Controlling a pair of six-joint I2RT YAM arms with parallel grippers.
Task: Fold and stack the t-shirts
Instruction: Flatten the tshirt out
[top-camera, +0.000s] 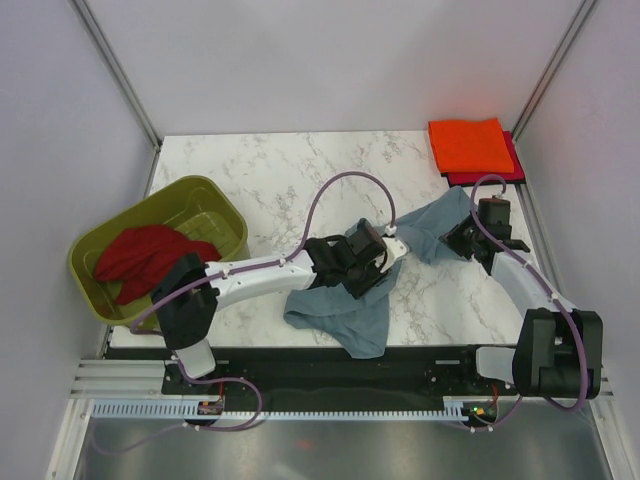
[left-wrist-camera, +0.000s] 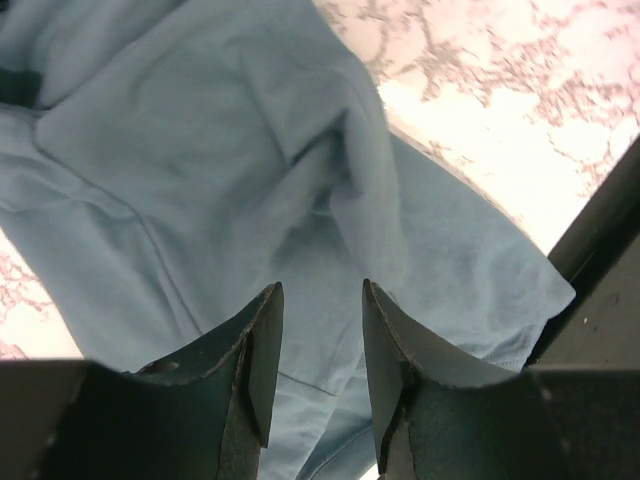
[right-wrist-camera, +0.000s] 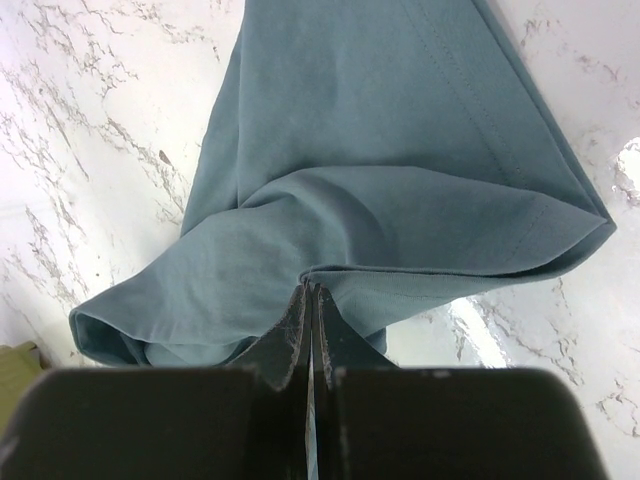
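Note:
The slate blue-grey t-shirt (top-camera: 345, 305) lies crumpled across the table's front middle and stretches up to the right. My right gripper (top-camera: 462, 238) is shut on the edge of that shirt (right-wrist-camera: 380, 170), pinching a fold. My left gripper (top-camera: 370, 262) hovers over the same shirt (left-wrist-camera: 200, 170), jaws open and empty (left-wrist-camera: 318, 300). The bright orange shirt (top-camera: 469, 144) lies folded at the back right on top of the magenta-red shirt (top-camera: 512, 170). The dark red shirt (top-camera: 150, 258) lies bunched in the olive-green tub (top-camera: 205, 196).
The tub stands at the left edge of the marble table (top-camera: 270, 175). The black front rail (top-camera: 330, 362) runs below the shirt. Grey walls enclose the table on three sides.

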